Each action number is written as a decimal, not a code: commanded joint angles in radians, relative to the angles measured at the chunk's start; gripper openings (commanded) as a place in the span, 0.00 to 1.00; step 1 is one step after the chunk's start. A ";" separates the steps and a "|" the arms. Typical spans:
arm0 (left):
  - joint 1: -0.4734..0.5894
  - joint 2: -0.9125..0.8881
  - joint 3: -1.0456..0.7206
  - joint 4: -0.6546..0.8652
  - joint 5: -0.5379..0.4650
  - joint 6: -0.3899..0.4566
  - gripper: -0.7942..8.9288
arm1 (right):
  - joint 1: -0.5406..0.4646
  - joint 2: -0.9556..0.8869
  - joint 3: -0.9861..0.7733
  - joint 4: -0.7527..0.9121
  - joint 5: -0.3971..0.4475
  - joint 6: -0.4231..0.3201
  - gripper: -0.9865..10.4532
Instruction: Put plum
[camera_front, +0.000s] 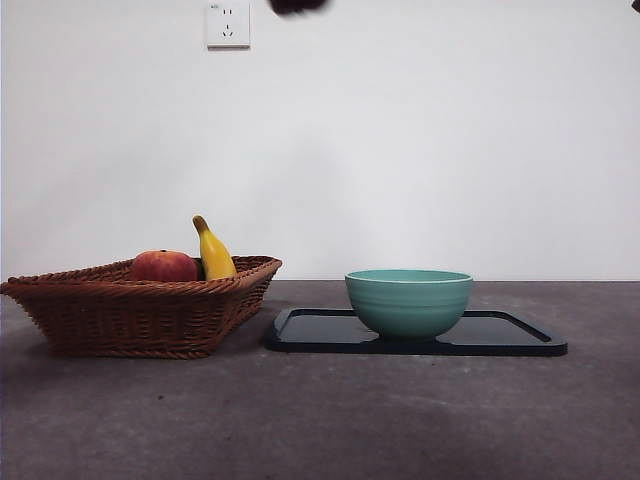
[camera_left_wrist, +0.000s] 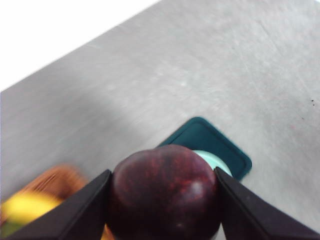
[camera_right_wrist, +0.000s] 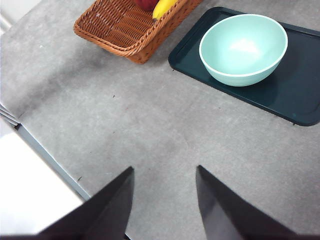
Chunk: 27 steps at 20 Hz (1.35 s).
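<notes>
Plum (camera_left_wrist: 165, 192) fills your left wrist view, round with no long axis to read, pinched between the left tool (camera_left_wrist: 164, 200) jaws high above the bowl (camera_left_wrist: 216, 162), probably over its tray (camera_left_wrist: 207, 137). Your right wrist view shows the right tool (camera_right_wrist: 164, 200) spread over bare surface (camera_right_wrist: 125, 120).

Plum (camera_left_wrist: 165, 195): lower part cut off, hides most of bowl (camera_left_wrist: 214, 161). Basket (camera_left_wrist: 55, 182) and banana (camera_left_wrist: 25, 207), at 9 o'clock of plum: blurred. Red-orange fruit (camera_right_wrist: 147, 4): cropped by frame edge.
</notes>
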 joint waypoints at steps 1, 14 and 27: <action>0.031 -0.045 0.032 -0.087 0.002 -0.003 0.29 | 0.006 0.003 0.002 0.011 0.003 -0.014 0.26; 0.171 -0.382 -0.524 -0.050 0.151 0.004 0.29 | 0.006 0.003 0.002 0.048 -0.003 -0.026 0.26; 0.283 -0.434 -1.218 0.698 0.042 0.034 0.29 | 0.006 0.003 0.002 0.048 -0.003 -0.022 0.26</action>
